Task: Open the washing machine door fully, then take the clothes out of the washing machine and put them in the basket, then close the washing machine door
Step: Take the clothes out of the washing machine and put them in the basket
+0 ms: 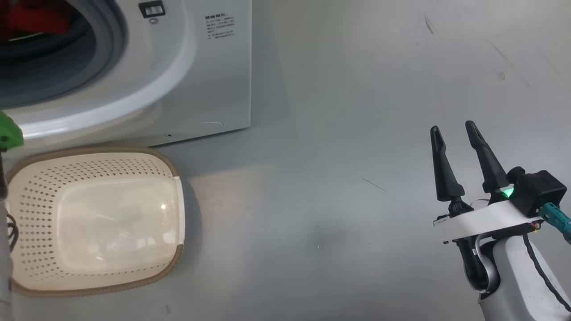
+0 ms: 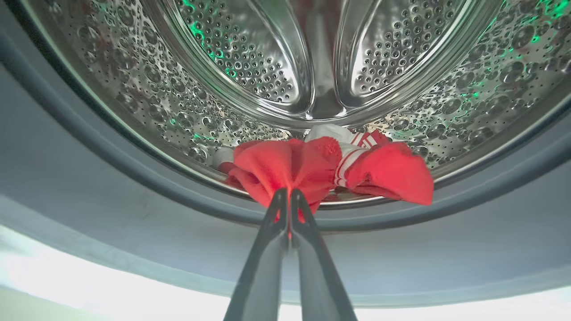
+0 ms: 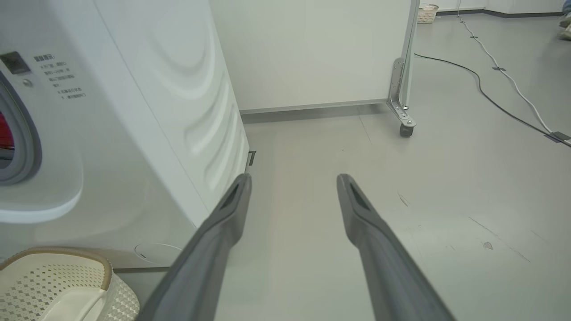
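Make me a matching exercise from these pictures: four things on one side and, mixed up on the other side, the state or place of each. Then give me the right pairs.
Things
1. left tool
2. right tool
3. basket
4. red clothes

States or places
A. empty, on the floor in front of the washing machine
B. shut, pinching fabric
C. open, holding nothing
D. bunched at the front lip of the steel drum

Pairs: 1-B, 2-C, 3-A, 4-D
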Controlling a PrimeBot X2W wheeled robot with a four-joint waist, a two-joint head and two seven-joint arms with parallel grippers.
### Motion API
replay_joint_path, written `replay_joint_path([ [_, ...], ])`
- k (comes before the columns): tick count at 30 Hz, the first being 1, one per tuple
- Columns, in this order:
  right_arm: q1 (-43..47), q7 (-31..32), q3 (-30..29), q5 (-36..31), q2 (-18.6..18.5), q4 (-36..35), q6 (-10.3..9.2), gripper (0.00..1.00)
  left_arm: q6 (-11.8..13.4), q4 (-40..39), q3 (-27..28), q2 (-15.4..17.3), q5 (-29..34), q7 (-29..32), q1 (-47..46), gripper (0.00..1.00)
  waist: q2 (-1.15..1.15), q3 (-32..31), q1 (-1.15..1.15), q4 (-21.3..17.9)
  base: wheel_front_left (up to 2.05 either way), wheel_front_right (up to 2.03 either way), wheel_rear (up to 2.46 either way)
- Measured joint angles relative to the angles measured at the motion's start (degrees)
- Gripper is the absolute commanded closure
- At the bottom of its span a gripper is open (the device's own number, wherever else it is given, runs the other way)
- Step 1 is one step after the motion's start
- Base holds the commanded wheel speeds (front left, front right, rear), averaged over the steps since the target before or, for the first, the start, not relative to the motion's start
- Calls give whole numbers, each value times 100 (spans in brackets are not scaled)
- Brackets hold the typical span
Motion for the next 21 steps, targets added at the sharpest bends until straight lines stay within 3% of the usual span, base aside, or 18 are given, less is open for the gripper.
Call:
replay_joint_path([
  [9, 369, 0, -159, 0, -57, 135, -1, 0, -205, 24, -103, -213, -1, -552, 565, 100, 0, -576, 0, 243, 0, 0, 0],
  [21, 937, 0, -302, 0, -104, 277, -7, 0, -360, -236, -280, -636, -1, -724, 1359, 100, 0, -1591, 0, 696, 0, 0, 0],
])
